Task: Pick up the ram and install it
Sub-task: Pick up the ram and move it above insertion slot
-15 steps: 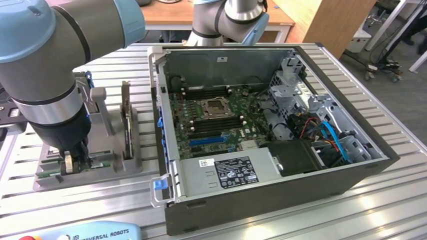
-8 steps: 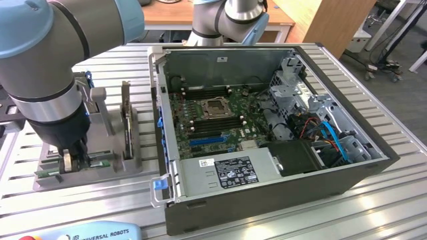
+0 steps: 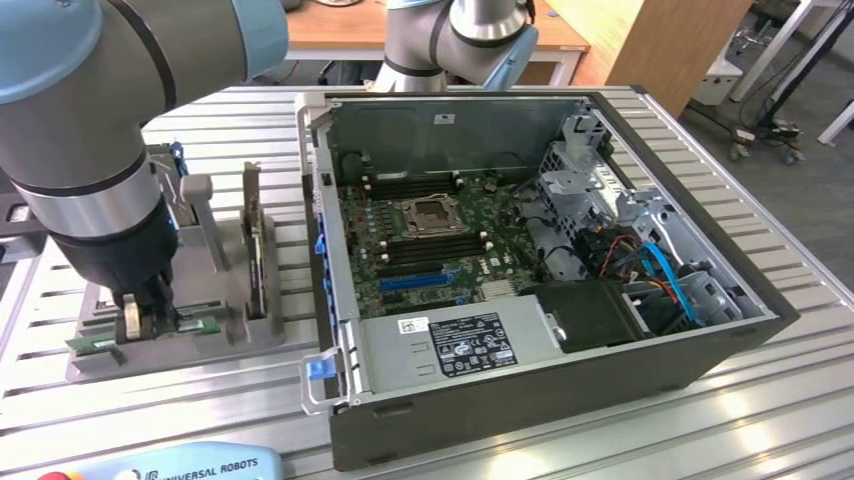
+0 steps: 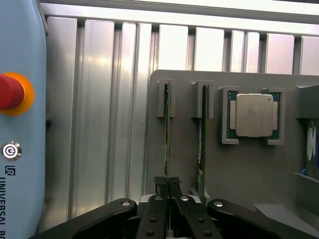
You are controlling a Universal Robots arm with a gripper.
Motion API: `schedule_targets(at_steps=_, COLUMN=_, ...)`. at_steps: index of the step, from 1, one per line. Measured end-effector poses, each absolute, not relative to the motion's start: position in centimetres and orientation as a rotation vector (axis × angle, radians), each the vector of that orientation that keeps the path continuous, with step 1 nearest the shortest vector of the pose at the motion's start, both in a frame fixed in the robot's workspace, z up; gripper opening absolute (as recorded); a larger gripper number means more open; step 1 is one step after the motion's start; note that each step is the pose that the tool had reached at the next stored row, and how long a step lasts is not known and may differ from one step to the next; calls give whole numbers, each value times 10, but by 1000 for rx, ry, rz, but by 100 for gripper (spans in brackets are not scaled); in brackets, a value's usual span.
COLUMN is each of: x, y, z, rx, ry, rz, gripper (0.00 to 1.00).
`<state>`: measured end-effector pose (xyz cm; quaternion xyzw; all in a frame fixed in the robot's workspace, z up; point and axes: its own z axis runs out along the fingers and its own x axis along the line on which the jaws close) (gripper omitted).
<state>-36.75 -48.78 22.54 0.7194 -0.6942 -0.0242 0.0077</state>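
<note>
The ram (image 4: 167, 129) is a thin green stick standing on edge in a slot of the grey holder (image 4: 239, 169). My gripper (image 4: 167, 185) is shut on its upper edge, with both black fingertips pressed against its sides. A second green stick (image 4: 202, 134) stands in the neighbouring slot, untouched. In the exterior view my gripper (image 3: 140, 315) reaches straight down into the holder (image 3: 200, 345) at that view's left, beside the open computer case (image 3: 534, 250). The green motherboard (image 3: 427, 235) lies exposed inside the case.
A square silver processor (image 4: 254, 115) sits in a pocket of the holder. A tall dark card (image 3: 251, 235) stands upright on the holder next to the case wall. A light-blue teach pendant (image 4: 20, 124) with a red stop button (image 4: 10, 92) lies close by on the slatted aluminium table (image 3: 787, 250).
</note>
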Motion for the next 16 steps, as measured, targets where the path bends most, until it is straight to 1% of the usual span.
schedule_targets(at_steps=16, x=-368, y=-488, z=240, rx=2246, ry=-2173, rz=-76, gripper=12)
